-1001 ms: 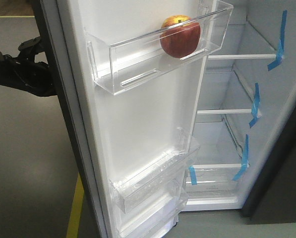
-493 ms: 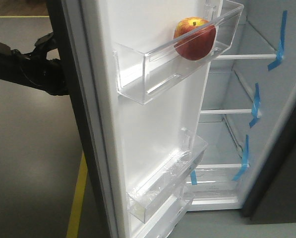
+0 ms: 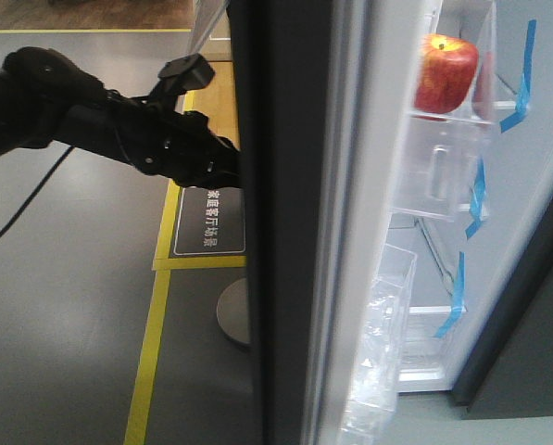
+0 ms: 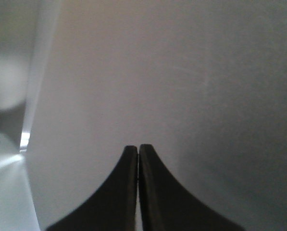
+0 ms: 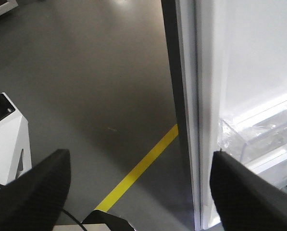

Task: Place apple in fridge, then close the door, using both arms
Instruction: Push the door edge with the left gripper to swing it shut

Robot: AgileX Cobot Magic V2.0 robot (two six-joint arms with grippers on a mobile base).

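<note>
Swung well toward shut since a second ago, the door (image 3: 285, 232) now shows its dark grey edge head-on to the front camera, with its white lining and clear bins turned toward the fridge (image 3: 535, 232). The apple (image 3: 446, 72) sits upright in the upper door bin (image 3: 443, 167), stem dimple up. It has been carried right with the door to sit near the blue tape strips (image 3: 526, 69) that mark the glass shelves.

The left arm (image 3: 119, 130), with more of it in view than before, reaches in from the left and disappears behind the door's outer face. Seen from the left wrist, the left fingers (image 4: 119, 197) are pressed together and empty. Their tips point at a flat grey surface that appears to be the door's outside, though contact cannot be confirmed in the blur.

Seen from the right wrist, the right fingers (image 5: 32, 192) are spread wide with nothing between them. They hang above the grey floor (image 5: 85, 72) and a yellow floor line (image 5: 143, 168), with the door's edge and a clear lower bin (image 5: 258, 134) just to their right. A white stand (image 5: 11, 139) shows at far left. In the front view a floor sign (image 3: 209, 222) lies beyond the door.
</note>
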